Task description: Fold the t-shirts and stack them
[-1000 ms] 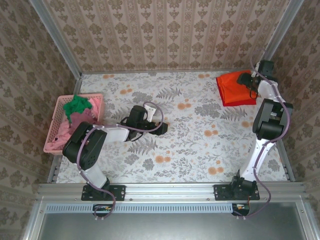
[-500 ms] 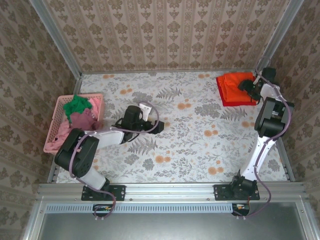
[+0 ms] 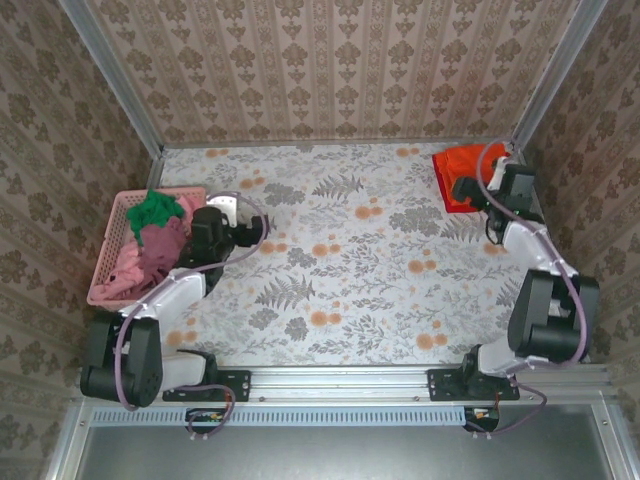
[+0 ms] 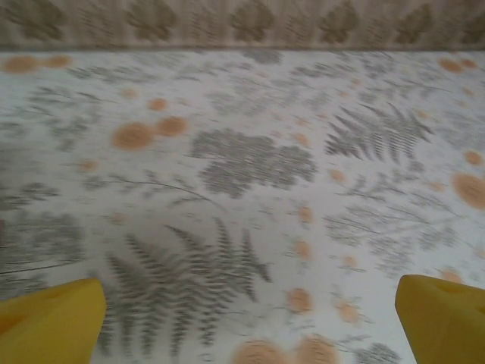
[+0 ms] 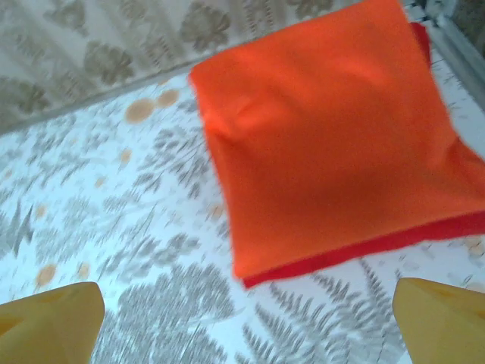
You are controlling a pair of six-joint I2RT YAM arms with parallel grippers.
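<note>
A bright orange t-shirt [image 3: 468, 160] lies folded at the table's back right, on top of a deeper red one whose edge [image 5: 356, 254] peeks out below it. Green [image 3: 154, 208], mauve [image 3: 162, 240] and pink [image 3: 122, 272] t-shirts lie bunched in the basket. My right gripper [image 3: 462, 190] hovers at the near edge of the folded stack. It stands open [image 5: 246, 322], with bare table between its yellow fingertips [image 5: 49, 322]. Beside the basket's right side my left gripper [image 3: 218, 215] is open [image 4: 250, 326] over bare tablecloth, its yellow fingertips [image 4: 53, 322] far apart.
A pink plastic lattice basket [image 3: 112, 215] stands at the left edge. The table [image 3: 350, 260] has a fern and orange flower print. Patterned walls and metal frame rails [image 3: 120, 80] close in the back and sides.
My left arm has swung back from the table's middle to the basket side. My right gripper has drawn back from over the orange stack to its near edge.
</note>
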